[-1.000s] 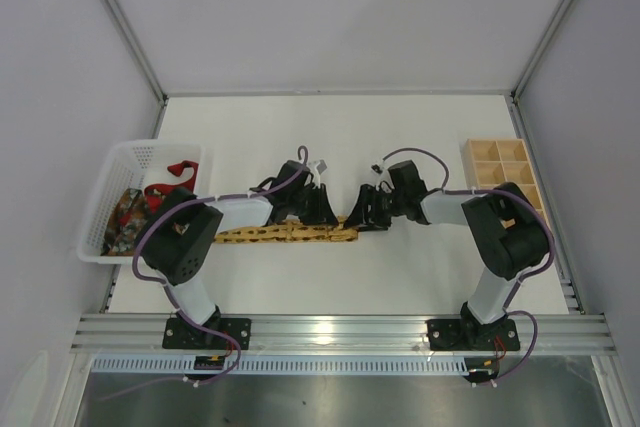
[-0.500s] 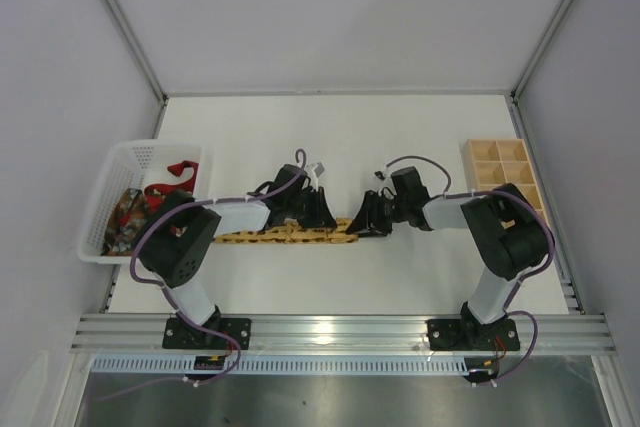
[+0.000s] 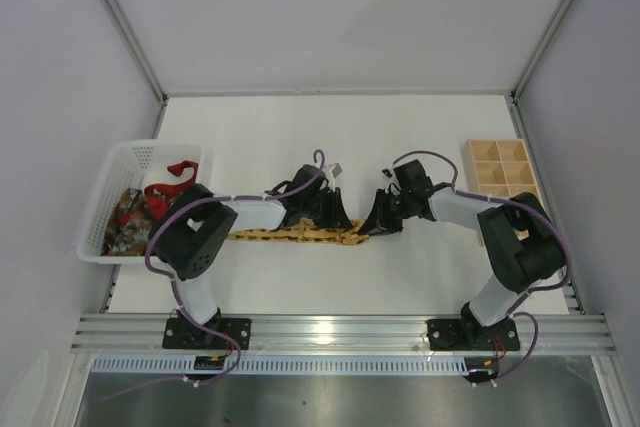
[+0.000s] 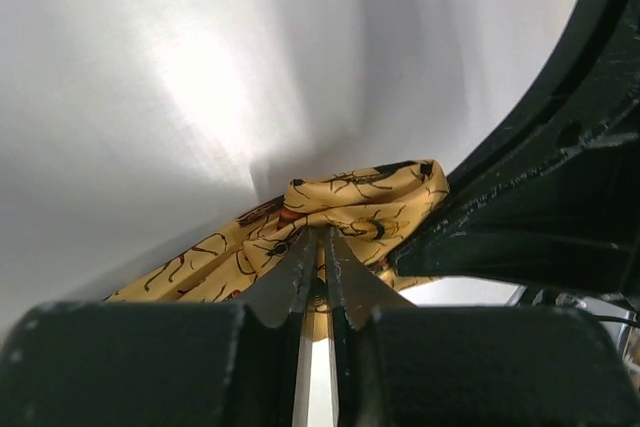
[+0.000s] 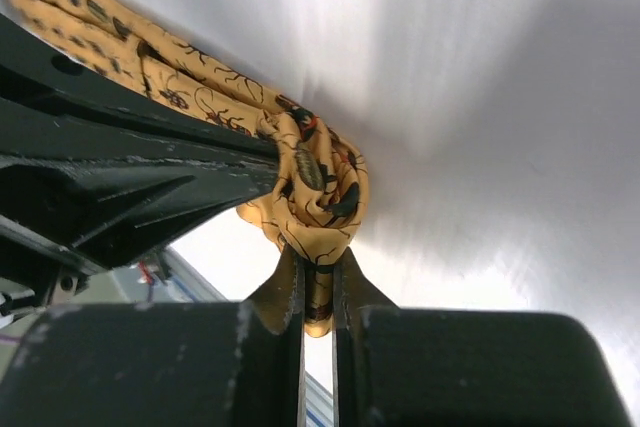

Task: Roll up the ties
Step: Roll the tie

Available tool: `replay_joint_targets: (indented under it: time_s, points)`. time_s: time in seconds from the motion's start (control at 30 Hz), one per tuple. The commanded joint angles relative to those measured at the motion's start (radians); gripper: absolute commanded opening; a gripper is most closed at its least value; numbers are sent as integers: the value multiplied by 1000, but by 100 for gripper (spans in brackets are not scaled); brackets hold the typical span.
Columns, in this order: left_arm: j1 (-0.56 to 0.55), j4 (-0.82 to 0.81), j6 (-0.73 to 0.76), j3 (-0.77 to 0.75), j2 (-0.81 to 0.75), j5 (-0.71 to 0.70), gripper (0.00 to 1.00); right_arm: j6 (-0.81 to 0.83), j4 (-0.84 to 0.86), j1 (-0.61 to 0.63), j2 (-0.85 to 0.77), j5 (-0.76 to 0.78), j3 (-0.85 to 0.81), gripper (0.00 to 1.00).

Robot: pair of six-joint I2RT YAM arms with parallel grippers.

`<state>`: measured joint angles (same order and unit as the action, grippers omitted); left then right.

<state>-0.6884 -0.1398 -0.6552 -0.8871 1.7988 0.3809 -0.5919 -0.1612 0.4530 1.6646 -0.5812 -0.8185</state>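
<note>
Shifted right, yellow-gold tie point(image 3: 280, 235) (end curled); left pincer point(image 4: 320, 247) and right pincer point(image 5: 318, 262) clench it.

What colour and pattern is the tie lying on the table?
Yellow-gold tie with small dark marks; clearest in the right wrist view.

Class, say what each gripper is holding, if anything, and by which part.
Both hold the yellow tie. The right gripper pinches its curled-up end; the left gripper pinches the fabric just beside that curl.
</note>
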Motion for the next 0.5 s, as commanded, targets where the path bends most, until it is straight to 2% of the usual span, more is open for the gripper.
replay_joint_targets:
  time_s: [0.0,0.23,0.33,0.47]
  points:
    - [-86,6,-34,-77,74,-7,12,82,-243,4,-103,86,-67,0]
    - [-172,-20,-90,-205,181,32,11,191,-520,0,-209,294,-140,0]
    - [-186,-15,-93,-228,200,38,11,228,-584,-8,-224,342,-165,0]
    - [-189,-6,-89,-222,195,23,11,248,-597,-4,-215,328,-188,0]
